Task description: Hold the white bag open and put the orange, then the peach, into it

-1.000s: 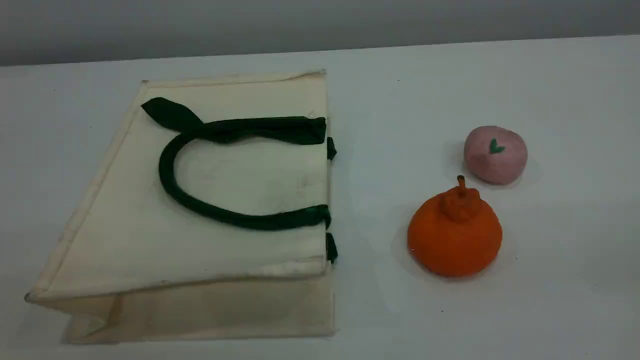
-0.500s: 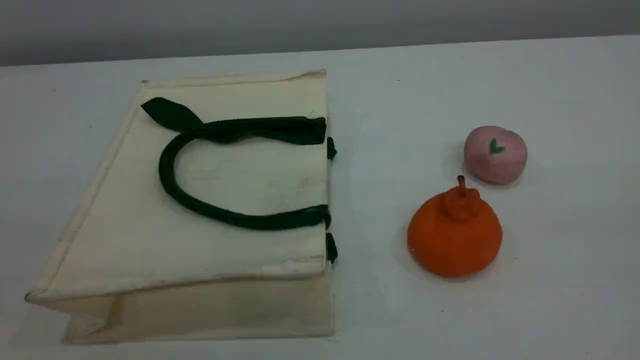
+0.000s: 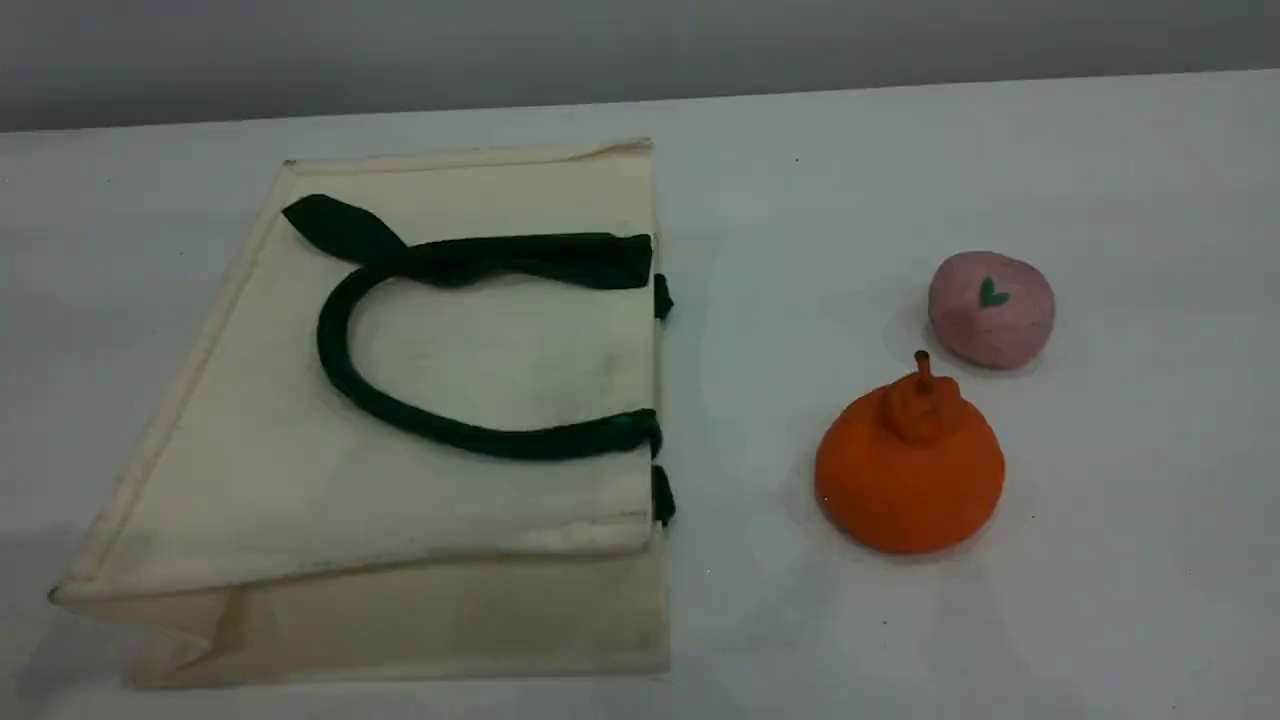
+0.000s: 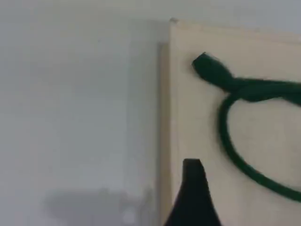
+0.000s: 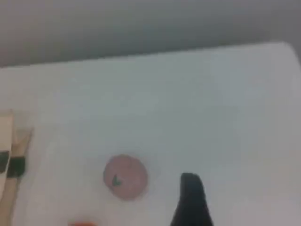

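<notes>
The white bag [image 3: 300, 500] lies flat on the table's left, mouth toward the right, one dark green rope handle [image 3: 335, 370] looped on top. To the right sits the orange [image 3: 908, 470], stem up, with the pink peach [image 3: 990, 308] just behind it. Neither arm shows in the scene view. The left wrist view holds one dark fingertip [image 4: 192, 188] above the white bag's [image 4: 244, 136] outer edge, nothing in it. The right wrist view holds a fingertip [image 5: 190, 197] low in the frame, right of the peach [image 5: 125, 177], with a sliver of the orange [image 5: 82, 223] at the bottom edge.
The white table [image 3: 1100, 180] runs back to a grey wall. Bare surface separates the bag's mouth from the fruits. Two green tabs [image 3: 662, 297] stick out at the mouth's edge.
The bag and both fruits have not moved. A faint shadow has spread over the table's front left corner in the scene view.
</notes>
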